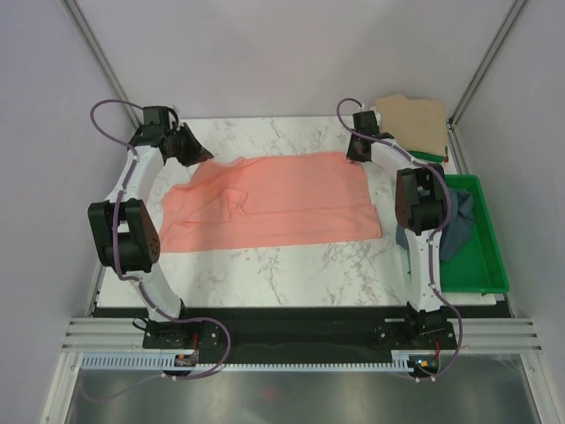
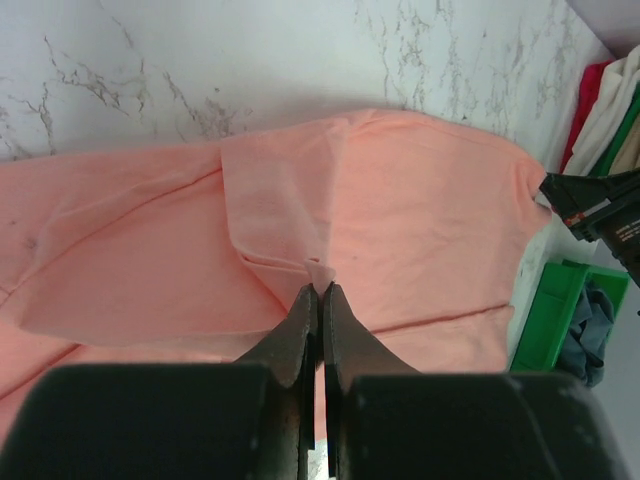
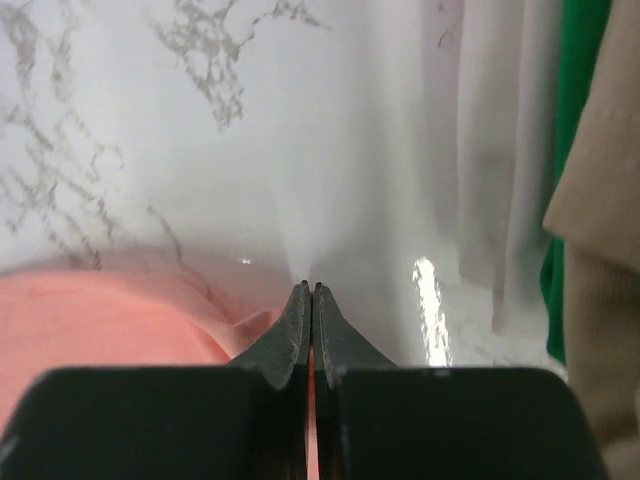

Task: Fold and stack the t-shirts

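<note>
The pink shirt [image 1: 282, 199] is spread flat across the middle of the marble table [image 1: 291, 265], its long side running left to right, with rumpled folds toward its left end. The left gripper [image 2: 321, 290] is clenched on a raised pleat of cloth near the shirt's far left corner. A small tuft of pink is pinched at the fingertips, and the rest of the shirt is spread out beyond them. The right gripper [image 3: 311, 290] is closed at the shirt's far right corner. A sliver of pink is seen between its fingers, and the cloth lies to their left and beneath them. Just right of that gripper a stack is seen, topped by a tan shirt [image 1: 413, 119], with a green shirt [image 3: 575, 100] and a white shirt [image 3: 490, 150] showing at its side. A blue-grey shirt [image 1: 455, 231] is bunched in the green tray [image 1: 490, 265] at the table's right edge.
</note>
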{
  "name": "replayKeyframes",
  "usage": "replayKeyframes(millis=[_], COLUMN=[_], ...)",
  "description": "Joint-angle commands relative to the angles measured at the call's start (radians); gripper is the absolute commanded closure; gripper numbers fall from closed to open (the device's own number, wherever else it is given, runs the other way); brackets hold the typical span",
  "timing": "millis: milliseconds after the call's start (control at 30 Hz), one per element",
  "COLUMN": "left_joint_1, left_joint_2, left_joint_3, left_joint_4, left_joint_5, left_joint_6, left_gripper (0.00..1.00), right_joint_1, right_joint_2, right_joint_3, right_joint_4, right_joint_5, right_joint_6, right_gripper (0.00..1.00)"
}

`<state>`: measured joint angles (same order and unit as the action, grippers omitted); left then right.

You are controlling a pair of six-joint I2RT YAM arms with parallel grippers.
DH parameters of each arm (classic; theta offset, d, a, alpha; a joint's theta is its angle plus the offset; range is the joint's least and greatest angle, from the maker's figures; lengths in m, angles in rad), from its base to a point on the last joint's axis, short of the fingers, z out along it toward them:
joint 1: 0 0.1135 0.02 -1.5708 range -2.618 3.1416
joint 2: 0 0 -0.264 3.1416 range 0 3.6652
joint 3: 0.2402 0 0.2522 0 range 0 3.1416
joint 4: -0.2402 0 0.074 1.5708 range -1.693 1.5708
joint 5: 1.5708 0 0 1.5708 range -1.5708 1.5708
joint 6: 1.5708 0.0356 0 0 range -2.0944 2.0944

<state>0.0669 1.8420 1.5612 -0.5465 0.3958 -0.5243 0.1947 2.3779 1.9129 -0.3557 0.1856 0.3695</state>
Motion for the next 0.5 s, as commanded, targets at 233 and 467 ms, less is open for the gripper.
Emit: replayKeyframes(millis=[233,467], left_joint_1=[0.005,0.005], left_joint_2=[-0.214,-0.377], left_joint_3=[-0.075,-0.234], left_joint_4=[-0.062,-0.076], left_joint_5=[0.0,-0.096], left_joint_6=[0.073,0.127], left_gripper=[0.98,0.98], right_joint_1=[0.015,0.011], right_joint_2=[-0.35,-0.499], right_joint_3=[-0.285,-0.483], right_joint_4=[0.089,0.124], right_joint_5=[-0.132,-0.049], right_joint_6=[-0.017,-0.017], right_gripper=[1.0,1.0])
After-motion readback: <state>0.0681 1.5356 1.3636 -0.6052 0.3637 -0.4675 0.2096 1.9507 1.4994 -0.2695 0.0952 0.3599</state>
